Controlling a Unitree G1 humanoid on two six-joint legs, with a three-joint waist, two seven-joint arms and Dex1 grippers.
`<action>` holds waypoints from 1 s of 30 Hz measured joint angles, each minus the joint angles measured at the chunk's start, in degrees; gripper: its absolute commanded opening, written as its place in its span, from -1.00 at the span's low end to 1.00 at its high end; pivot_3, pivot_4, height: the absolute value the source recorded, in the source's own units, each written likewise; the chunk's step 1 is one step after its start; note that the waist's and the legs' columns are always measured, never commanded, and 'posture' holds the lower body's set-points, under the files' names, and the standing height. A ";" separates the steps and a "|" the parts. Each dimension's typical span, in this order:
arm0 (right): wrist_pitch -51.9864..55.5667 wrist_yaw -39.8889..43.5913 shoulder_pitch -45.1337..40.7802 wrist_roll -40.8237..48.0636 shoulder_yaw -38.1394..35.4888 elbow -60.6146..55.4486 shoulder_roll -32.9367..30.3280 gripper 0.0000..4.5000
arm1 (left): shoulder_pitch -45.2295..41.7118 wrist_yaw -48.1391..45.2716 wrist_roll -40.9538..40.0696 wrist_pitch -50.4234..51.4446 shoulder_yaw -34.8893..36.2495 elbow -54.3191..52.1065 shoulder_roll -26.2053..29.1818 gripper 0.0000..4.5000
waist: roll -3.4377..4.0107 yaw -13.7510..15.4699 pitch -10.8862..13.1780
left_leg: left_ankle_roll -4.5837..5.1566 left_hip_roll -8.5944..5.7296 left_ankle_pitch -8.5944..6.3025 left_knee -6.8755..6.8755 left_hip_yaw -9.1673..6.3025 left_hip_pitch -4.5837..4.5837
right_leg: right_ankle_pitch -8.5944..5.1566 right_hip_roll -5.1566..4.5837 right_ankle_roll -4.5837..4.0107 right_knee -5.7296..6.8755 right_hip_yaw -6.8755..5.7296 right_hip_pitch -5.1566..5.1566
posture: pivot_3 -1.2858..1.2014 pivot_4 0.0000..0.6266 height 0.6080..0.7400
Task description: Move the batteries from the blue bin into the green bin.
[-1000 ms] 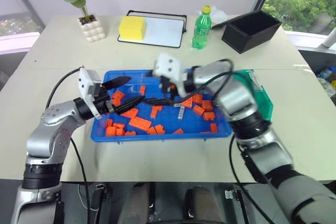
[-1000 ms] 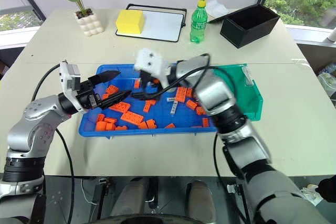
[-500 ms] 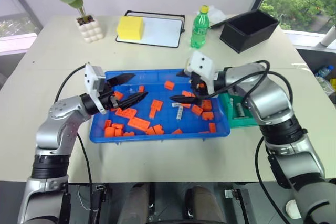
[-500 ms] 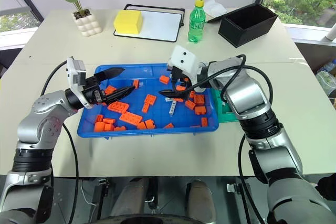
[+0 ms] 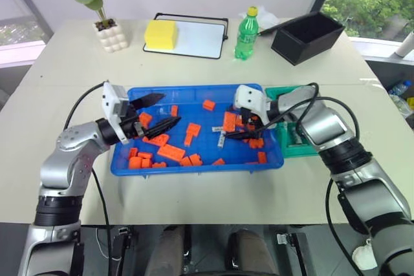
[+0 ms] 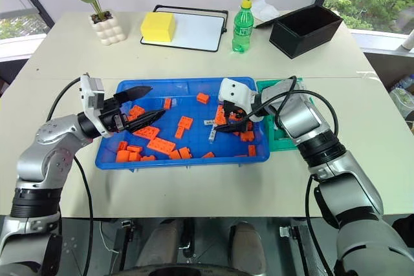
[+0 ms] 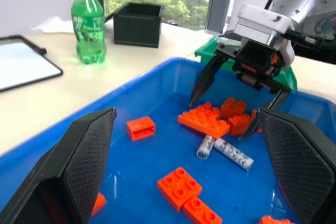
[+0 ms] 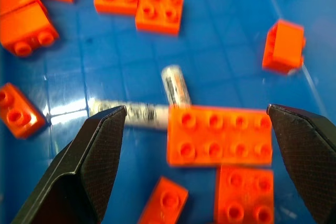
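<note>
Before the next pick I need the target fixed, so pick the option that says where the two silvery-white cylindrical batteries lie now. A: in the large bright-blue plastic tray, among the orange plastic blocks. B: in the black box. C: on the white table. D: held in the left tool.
A: the two silvery-white cylindrical batteries lie on the floor of the large bright-blue plastic tray, beside an orange plastic block, under the open right tool.

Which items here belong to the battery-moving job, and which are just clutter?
Job: batteries, blue bin, green bin, right gripper open over the batteries.

Clutter: orange blocks, green bottle, black box, yellow sponge, whiteboard, plant.
</note>
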 measured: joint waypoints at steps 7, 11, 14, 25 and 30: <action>-1.42 0.36 -2.27 -1.51 -0.10 3.87 0.39 0.96 | 0.17 0.69 -0.51 0.26 0.07 -1.32 0.13 1.00 | 0.00 0.08 0.00 | 0.00 -0.01 0.00 0.01 0.00 0.00 | 0.00 0.00 0.00 -0.01 0.00 0.02 | 0.03 -0.52 0.99; -1.43 0.23 -2.26 -1.47 -0.26 3.69 1.54 0.96 | 0.19 1.02 -0.51 0.81 0.08 -1.32 0.34 1.00 | 0.00 0.08 0.00 | 0.00 -0.01 0.00 0.01 0.00 0.00 | 0.00 -0.01 0.00 -0.01 0.00 0.01 | 0.03 -0.52 0.99; -0.46 0.39 -2.25 -1.11 -0.66 1.86 2.28 0.96 | 0.18 1.21 -0.52 0.90 0.08 -1.33 0.42 1.00 | 0.00 0.04 0.00 | 0.00 -0.01 0.00 0.01 0.00 0.00 | 0.00 -0.01 0.00 -0.01 0.00 0.01 | 0.03 -0.52 0.99; -3.16 0.93 -1.79 -2.61 1.32 0.41 4.41 0.96 | 0.29 1.73 -0.55 0.92 0.07 -1.55 0.17 1.00 | 0.00 0.02 0.00 | 0.00 -0.01 0.00 0.01 0.00 0.00 | 0.00 0.00 0.00 -0.01 0.00 0.01 | 0.03 -0.52 0.99; -5.61 0.79 -1.81 -4.03 2.53 4.14 6.92 0.96 | 1.42 2.36 -0.59 0.93 0.07 -2.21 -0.02 1.00 | 0.00 0.08 0.00 | 0.00 -0.01 0.00 0.02 -0.01 0.00 | 0.00 0.00 0.00 0.00 0.00 0.02 | 0.03 -0.52 0.99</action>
